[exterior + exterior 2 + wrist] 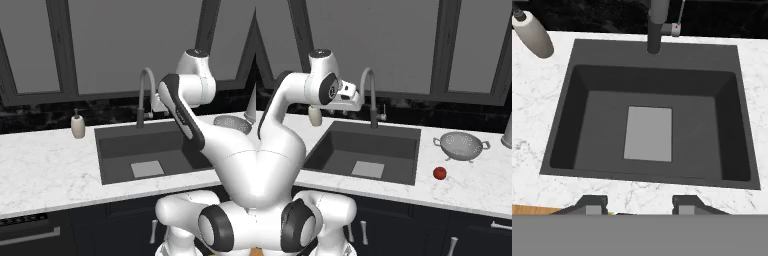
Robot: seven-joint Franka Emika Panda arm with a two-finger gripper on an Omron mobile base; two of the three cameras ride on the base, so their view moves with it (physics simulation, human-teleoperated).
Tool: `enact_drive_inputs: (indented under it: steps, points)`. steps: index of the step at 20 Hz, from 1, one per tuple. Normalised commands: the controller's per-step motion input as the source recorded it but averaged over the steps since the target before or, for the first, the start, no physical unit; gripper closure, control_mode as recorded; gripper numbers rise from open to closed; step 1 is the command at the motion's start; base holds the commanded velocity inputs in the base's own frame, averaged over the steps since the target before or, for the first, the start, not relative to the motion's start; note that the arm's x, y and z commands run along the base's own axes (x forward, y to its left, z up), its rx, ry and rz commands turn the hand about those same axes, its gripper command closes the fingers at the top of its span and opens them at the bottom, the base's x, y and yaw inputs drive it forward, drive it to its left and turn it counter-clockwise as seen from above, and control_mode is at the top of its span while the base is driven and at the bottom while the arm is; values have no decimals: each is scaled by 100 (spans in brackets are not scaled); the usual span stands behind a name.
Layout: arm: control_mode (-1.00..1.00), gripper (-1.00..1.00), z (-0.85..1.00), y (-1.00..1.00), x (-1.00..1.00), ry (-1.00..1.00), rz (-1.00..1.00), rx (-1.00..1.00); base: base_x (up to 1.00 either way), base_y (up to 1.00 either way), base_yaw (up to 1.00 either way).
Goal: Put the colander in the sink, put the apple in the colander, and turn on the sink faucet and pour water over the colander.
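The silvery colander [463, 146] stands on the marble counter right of the sink [356, 145], and its rim also shows behind my arm [232, 122]. In front of it on the counter lies the small red apple [440, 173]. The dark sink [602, 130] holds nothing but its pale drain plate [648, 133]. The gooseneck faucet [145, 95] rises behind the basin, with no water running. My gripper [640, 202] hangs above the sink's near edge, looking down into the basin. It is open, with nothing between its fingertips [594, 202].
A beige soap dispenser [77, 125] stands on the counter left of the sink. Dark windows and a black backsplash close off the back. A grey cylinder [507, 131] stands at the far right edge. Marble counter [45, 170] stretches left of the basin.
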Motion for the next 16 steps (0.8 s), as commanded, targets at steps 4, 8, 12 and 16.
enact_drive_inputs:
  steps: [4, 8, 12, 16]
  points:
    - [-100, -100, 0, -2, 0, 4, 0, 0, 0, 0, 0]
    - [-100, -100, -3, -62, 0, 3, 0, 0, 0, 0, 0]
    - [-100, -100, -7, -100, -20, 1, 0, 0, 0, 0, 0]
    - [-100, -100, -6, -100, -8, 6, 0, 0, 0, 0, 0]
